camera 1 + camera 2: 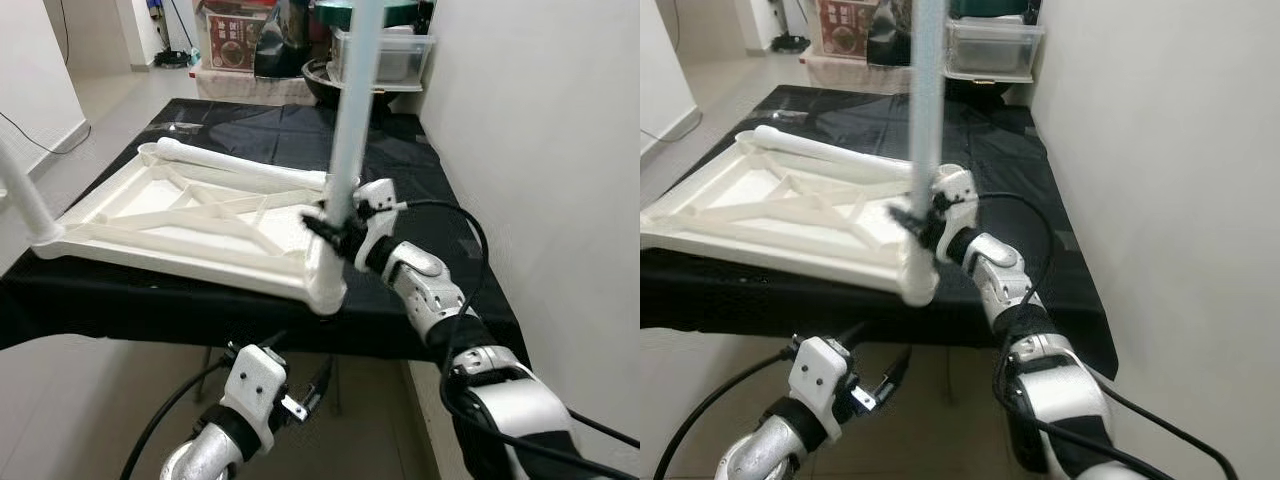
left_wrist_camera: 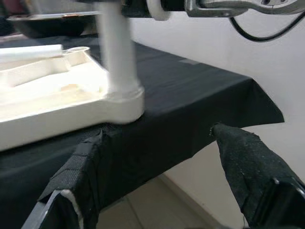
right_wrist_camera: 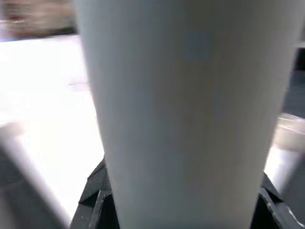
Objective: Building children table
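Your right tool (image 1: 338,228) is up on the worktop (image 1: 420,190), its black fingers pinching the upright table leg (image 1: 350,110) low down, just above where that leg meets the near right corner socket (image 1: 328,285) of the upturned white tabletop (image 1: 190,225). The leg stands close to vertical and runs out of the top of the head views; in the right wrist view it fills the space between the fingers (image 3: 95,191), pressed against it on both sides. The tabletop lies underside up on the black cloth (image 1: 250,130) covering the worktop, ribs showing, its near right corner hanging at the near edge. A second leg (image 1: 240,165) lies flat along the tabletop's far side, and another leg (image 1: 25,200) rises at the near left corner. Your left tool (image 1: 300,400) is held in front of the worktop's near edge, well apart from the tabletop, fingers spread with nothing between them; its wrist view looks at the corner socket (image 2: 121,102) and the draped cloth. Beyond the far end of the worktop sits a clear plastic bin (image 1: 385,55) beside boxes. The white wall (image 1: 540,150) runs along the right.
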Motion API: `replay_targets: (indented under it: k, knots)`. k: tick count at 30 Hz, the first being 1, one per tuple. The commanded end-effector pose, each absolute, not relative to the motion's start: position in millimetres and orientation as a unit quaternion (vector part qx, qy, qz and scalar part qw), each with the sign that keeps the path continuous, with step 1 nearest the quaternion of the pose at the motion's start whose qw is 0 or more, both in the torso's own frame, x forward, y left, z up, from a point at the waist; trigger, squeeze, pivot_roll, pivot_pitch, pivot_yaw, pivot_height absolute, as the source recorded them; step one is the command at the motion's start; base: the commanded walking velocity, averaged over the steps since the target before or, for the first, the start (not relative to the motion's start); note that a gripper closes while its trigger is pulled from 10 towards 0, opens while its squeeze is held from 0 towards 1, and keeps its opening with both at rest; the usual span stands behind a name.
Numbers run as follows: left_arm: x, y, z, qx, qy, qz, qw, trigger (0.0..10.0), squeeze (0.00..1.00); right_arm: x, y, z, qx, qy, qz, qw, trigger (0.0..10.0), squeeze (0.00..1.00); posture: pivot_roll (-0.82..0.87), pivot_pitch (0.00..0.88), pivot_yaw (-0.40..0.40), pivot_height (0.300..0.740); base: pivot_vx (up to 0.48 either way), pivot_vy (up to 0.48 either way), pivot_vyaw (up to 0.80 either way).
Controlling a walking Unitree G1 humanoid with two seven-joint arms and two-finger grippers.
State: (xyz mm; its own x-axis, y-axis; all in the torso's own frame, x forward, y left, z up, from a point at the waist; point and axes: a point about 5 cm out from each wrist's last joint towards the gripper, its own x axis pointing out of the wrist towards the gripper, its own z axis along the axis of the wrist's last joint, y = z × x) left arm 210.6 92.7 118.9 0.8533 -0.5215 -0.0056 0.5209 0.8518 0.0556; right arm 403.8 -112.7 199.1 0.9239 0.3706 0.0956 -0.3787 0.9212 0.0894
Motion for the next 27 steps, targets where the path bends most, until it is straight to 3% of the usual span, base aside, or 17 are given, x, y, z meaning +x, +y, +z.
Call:
replay_targets:
  k: [1, 2, 5, 7, 11, 12, 13, 14, 17, 18, 21, 22, 23, 24, 26, 27]
  knots:
    - [210, 92, 116, 0.029, 0.003, -0.274, 0.961, 10.0, 0.0, 406, -145, 181, 0.105, 0.006, 0.005, 0.994, 0.0, 0.0, 0.14, 0.071, -0.069, 0.74, 0.0, 0.0, 0.0]
    - [210, 92, 116, 0.029, 0.003, -0.274, 0.961, 10.0, 0.0, 403, -154, 174, 0.122, 0.019, -0.095, 0.988, 0.0, 0.0, 0.15, 0.072, -0.07, 0.74, 0.0, 0.0, 0.0]
    - [210, 92, 116, 0.029, 0.003, -0.274, 0.961, 10.0, 0.0, 403, -154, 174, 0.122, 0.019, -0.095, 0.988, 0.0, 0.0, 0.15, 0.072, -0.07, 0.74, 0.0, 0.0, 0.0]
    - [210, 92, 116, 0.03, 0.003, -0.274, 0.961, 10.0, 0.0, 401, -152, 170, 0.142, 0.025, -0.145, 0.979, 0.0, 0.0, 0.14, 0.073, -0.07, 0.74, 0.0, 0.0, 0.0]
    - [210, 92, 116, 0.031, 0.003, -0.273, 0.962, 10.0, 0.0, 398, -130, 164, 0.179, 0.041, -0.179, 0.966, 0.0, 0.0, 0.15, 0.074, -0.074, 0.74, 0.0, 0.0, 0.0]
    - [210, 92, 116, 0.031, 0.003, -0.272, 0.962, 10.0, 0.0, 398, -114, 164, 0.183, 0.045, -0.148, 0.971, 10.0, 0.0, 0.15, 0.076, -0.077, 0.74, 0.0, 0.0, 0.0]
    - [210, 92, 116, 0.031, 0.003, -0.272, 0.962, 10.0, 0.0, 398, -114, 164, 0.183, 0.045, -0.148, 0.971, 10.0, 0.0, 0.15, 0.076, -0.077, 0.74, 0.0, 0.0, 0.0]
    - [210, 92, 116, 0.031, 0.003, -0.272, 0.962, 10.0, 0.0, 398, -104, 165, 0.186, 0.044, -0.114, 0.975, 10.0, 1.0, 0.15, 0.077, -0.076, 0.74, 0.0, 0.0, 0.0]
    - [210, 92, 117, 0.03, 0.003, -0.272, 0.962, 10.0, 0.0, 398, -100, 167, 0.179, 0.034, -0.097, 0.978, 10.0, 1.0, 0.15, 0.076, -0.078, 0.74, 0.0, 0.0, 0.0]
    - [210, 92, 116, 0.03, 0.003, -0.272, 0.962, 10.0, 0.0, 399, -100, 171, 0.169, 0.018, -0.078, 0.982, 10.0, 0.78, 0.15, 0.076, -0.078, 0.74, 0.0, 0.0, 0.0]
    - [210, 91, 116, 0.029, 0.004, -0.271, 0.962, 10.0, 0.0, 400, -103, 173, 0.162, 0.007, -0.071, 0.984, 10.0, 0.78, 0.14, 0.076, -0.078, 0.74, 0.0, 0.0, 0.0]
    - [210, 91, 116, 0.028, 0.003, -0.272, 0.962, 10.0, 0.0, 402, -103, 180, 0.166, -0.017, -0.014, 0.986, 10.0, 0.0, 0.14, 0.072, -0.077, 0.74, 0.0, 0.0, 0.0]
    - [210, 91, 116, 0.028, 0.003, -0.272, 0.962, 10.0, 0.0, 402, -103, 180, 0.166, -0.017, -0.014, 0.986, 10.0, 0.0, 0.14, 0.072, -0.077, 0.74, 0.0, 0.0, 0.0]
    - [210, 91, 116, 0.028, 0.003, -0.272, 0.962, 10.0, 0.0, 402, -105, 186, 0.156, -0.038, 0.054, 0.986, 10.0, 0.0, 0.14, 0.069, -0.075, 0.74, 0.0, 0.0, 0.0]
    - [210, 91, 116, 0.028, 0.003, -0.272, 0.962, 10.0, 0.0, 402, -105, 186, 0.156, -0.038, 0.054, 0.986, 10.0, 0.0, 0.14, 0.069, -0.075, 0.74, 0.0, 0.0, 0.0]
    - [210, 91, 116, 0.028, 0.003, -0.273, 0.962, 10.0, 0.0, 402, -108, 190, 0.153, -0.046, 0.132, 0.978, 10.0, 0.0, 0.14, 0.064, -0.075, 0.74, 0.0, 0.0, 0.0]
